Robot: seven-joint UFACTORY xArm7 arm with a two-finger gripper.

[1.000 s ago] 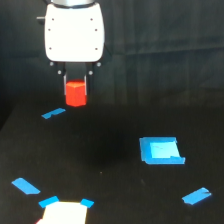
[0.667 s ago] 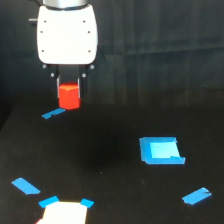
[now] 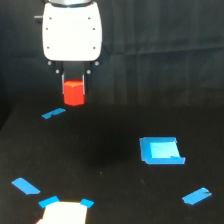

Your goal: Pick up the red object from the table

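Exterior view blurred throughout: tool (image 3: 73, 85) fingers dark and nearly lost against the black backdrop, arm above the white housing (image 3: 72, 32) cut off by the top edge, pale patch (image 3: 64, 212) with blue corners cropped at the bottom. Hanging straight down at upper left of the exterior view, clenched on the red block (image 3: 74, 92), block held between the fingers above the counter (image 3: 110, 175), just over a blue tape strip (image 3: 53, 113). Matte black counter beneath, dotted with a blue square (image 3: 161, 150) toward the exterior view's right and more tape bits (image 3: 196, 196) near the front.
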